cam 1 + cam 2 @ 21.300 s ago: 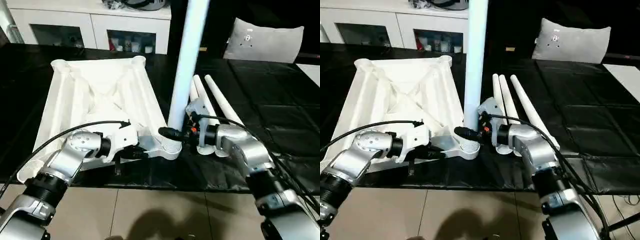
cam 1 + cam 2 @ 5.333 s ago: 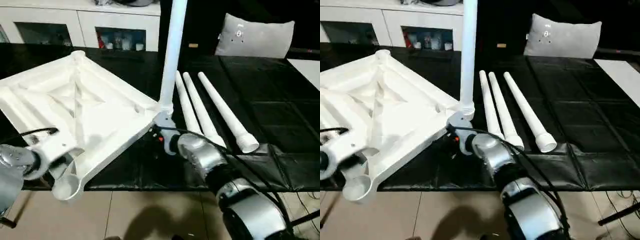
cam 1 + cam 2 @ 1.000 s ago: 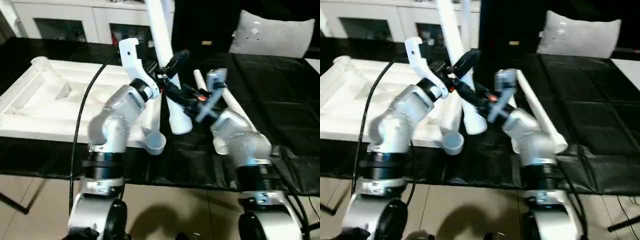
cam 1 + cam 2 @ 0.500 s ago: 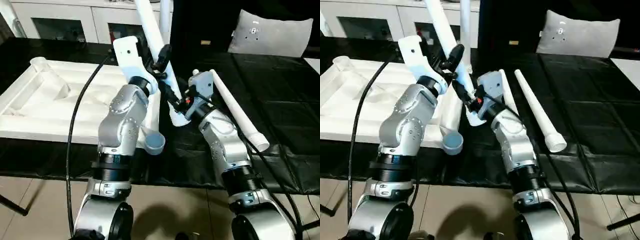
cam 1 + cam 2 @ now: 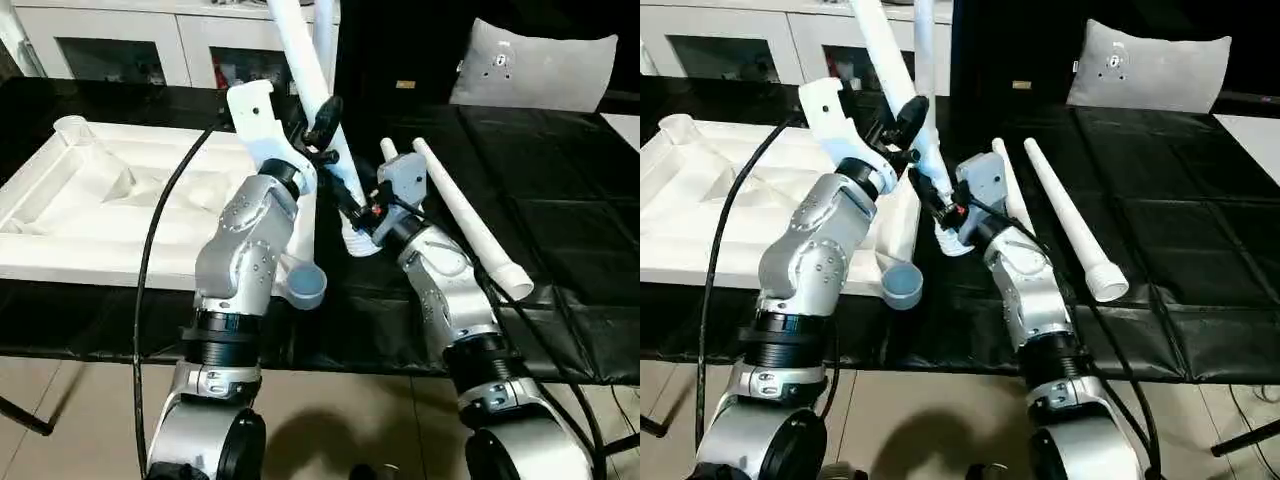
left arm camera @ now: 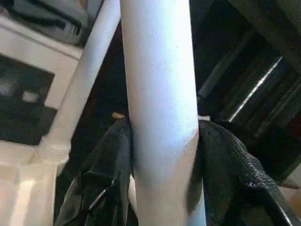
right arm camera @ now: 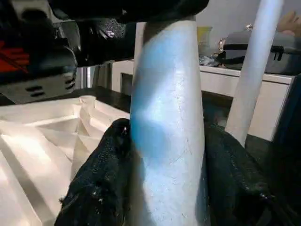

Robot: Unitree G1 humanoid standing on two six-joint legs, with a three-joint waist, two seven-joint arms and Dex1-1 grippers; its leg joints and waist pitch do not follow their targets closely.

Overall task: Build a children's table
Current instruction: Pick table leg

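Observation:
The children's table top point(image 5: 120, 200) lies upside down on the left, ribs up. One white leg point(image 5: 924, 50) stands upright in its far corner socket. A second leg point(image 5: 300, 50) is held tilted above the near right corner. My left gripper point(image 5: 322, 125) is shut on its middle, the black fingers point(image 6: 113, 165) hugging both sides. My right gripper point(image 5: 352, 208) is shut on the same leg lower down, near its thick end, fingers point(image 7: 103, 174) on either side. The near corner socket point(image 5: 306, 288) is open and empty.
Two loose legs lie on the black table cover point(image 5: 560, 200) to the right: one point(image 5: 465, 220) in full view, the other point(image 5: 1006, 190) partly behind my right wrist. A white cabinet point(image 5: 120, 30) and a grey cushion point(image 5: 530, 65) stand at the back. The table's front edge runs below my arms.
My left gripper's fingers have closed onto the tilted leg. The right arm has swung in closer under it, keeping its hold, and the leg's thick end has shifted slightly.

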